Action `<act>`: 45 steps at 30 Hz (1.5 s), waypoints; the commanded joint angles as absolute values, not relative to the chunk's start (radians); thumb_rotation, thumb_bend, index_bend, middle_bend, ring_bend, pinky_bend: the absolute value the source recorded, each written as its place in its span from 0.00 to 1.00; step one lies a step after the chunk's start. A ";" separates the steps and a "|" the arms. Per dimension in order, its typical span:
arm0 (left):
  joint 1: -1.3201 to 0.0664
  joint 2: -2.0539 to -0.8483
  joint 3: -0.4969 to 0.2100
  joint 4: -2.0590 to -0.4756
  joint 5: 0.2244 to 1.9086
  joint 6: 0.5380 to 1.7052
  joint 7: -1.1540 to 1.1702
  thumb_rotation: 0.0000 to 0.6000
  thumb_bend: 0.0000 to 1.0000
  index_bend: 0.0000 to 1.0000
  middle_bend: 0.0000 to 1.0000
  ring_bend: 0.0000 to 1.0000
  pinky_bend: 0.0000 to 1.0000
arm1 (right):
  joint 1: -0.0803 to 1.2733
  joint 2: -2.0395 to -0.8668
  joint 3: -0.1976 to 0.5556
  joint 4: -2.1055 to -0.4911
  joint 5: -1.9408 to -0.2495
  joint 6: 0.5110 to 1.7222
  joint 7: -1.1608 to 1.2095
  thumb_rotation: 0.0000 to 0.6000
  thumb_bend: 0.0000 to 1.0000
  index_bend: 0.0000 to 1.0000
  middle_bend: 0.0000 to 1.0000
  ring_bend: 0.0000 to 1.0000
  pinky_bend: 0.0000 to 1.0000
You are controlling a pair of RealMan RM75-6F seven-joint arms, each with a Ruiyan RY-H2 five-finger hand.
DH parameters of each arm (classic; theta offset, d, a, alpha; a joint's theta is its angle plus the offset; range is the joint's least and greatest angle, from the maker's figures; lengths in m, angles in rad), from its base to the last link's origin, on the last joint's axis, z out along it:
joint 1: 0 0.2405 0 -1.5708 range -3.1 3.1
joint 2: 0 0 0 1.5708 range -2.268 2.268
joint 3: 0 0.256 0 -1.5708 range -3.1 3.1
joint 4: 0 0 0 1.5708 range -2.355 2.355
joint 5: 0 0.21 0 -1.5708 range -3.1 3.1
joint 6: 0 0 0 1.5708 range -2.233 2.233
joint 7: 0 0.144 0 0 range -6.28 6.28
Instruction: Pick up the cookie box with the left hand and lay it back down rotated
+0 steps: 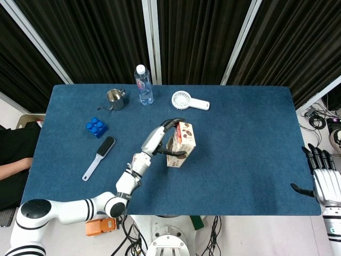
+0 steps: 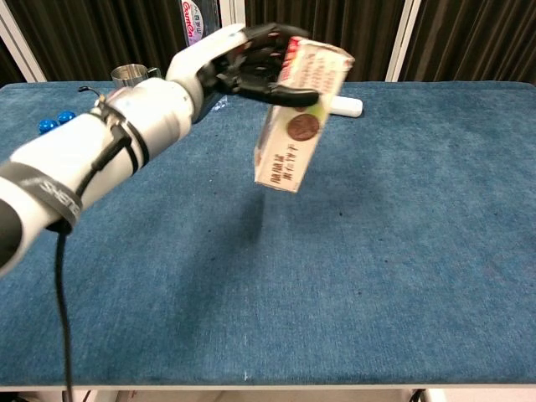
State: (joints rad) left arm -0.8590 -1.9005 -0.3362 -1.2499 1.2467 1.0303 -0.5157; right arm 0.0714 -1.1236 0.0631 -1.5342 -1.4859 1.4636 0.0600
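Observation:
My left hand [image 1: 162, 141] [image 2: 251, 63] grips the cookie box [image 1: 180, 144] [image 2: 300, 117] and holds it well above the blue table [image 1: 250, 144] [image 2: 402, 251]. The box hangs tilted, nearly on end, its long side running up and down with cookie pictures facing the chest view. My fingers wrap around the box's upper part. My right hand [image 1: 324, 181] hangs off the table's right edge with fingers apart and nothing in it; the chest view does not show it.
At the back stand a water bottle [image 1: 143, 85] [image 2: 202, 50], a metal cup [image 1: 115, 98] [image 2: 138, 88] and a white hairbrush. A blue toy brick [image 1: 96, 127] [image 2: 50, 122] and a brush [image 1: 99, 157] lie at the left.

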 commanded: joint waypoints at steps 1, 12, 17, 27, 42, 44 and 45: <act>-0.834 -2.016 -0.298 -1.017 1.384 1.092 -0.666 0.86 0.18 0.33 0.33 0.21 0.07 | 0.069 -1.120 0.064 -1.544 -1.483 1.465 0.051 1.00 0.13 0.00 0.00 0.00 0.00; -0.849 -2.092 -0.253 -0.773 1.448 1.137 -0.762 0.85 0.18 0.32 0.32 0.20 0.03 | 0.061 -1.115 0.066 -1.569 -1.471 1.473 0.029 1.00 0.13 0.00 0.00 0.00 0.00; -0.840 -2.071 -0.234 -0.761 1.457 1.133 -0.781 0.85 0.18 0.30 0.30 0.18 0.01 | 0.063 -1.118 0.067 -1.569 -1.471 1.470 0.028 1.00 0.13 0.00 0.00 0.00 0.00; -0.798 -1.982 -0.192 -0.821 1.453 1.098 -0.761 0.85 0.16 0.22 0.22 0.12 0.00 | 0.063 -1.120 0.069 -1.561 -1.475 1.475 0.040 1.00 0.13 0.00 0.00 0.00 0.00; -0.745 -1.778 -0.133 -1.060 1.468 1.074 -0.590 0.86 0.10 0.00 0.00 0.00 0.00 | 0.067 -1.129 0.069 -1.539 -1.490 1.476 0.070 1.00 0.13 0.00 0.00 0.00 0.00; -0.741 -1.750 -0.128 -1.100 1.463 1.065 -0.554 0.87 0.10 0.00 0.00 0.00 0.00 | 0.068 -1.129 0.069 -1.537 -1.491 1.475 0.073 1.00 0.13 0.00 0.00 0.00 0.00; -0.738 -1.740 -0.128 -1.117 1.461 1.063 -0.540 0.87 0.10 0.00 0.00 0.00 0.00 | 0.068 -1.128 0.069 -1.536 -1.491 1.475 0.076 1.00 0.13 0.00 0.00 0.00 0.00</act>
State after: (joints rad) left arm -0.7457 -1.7609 -0.1332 -1.0829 1.4663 1.0731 -0.5713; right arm 0.0679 -1.1286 0.0694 -1.5366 -1.4909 1.4750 0.0746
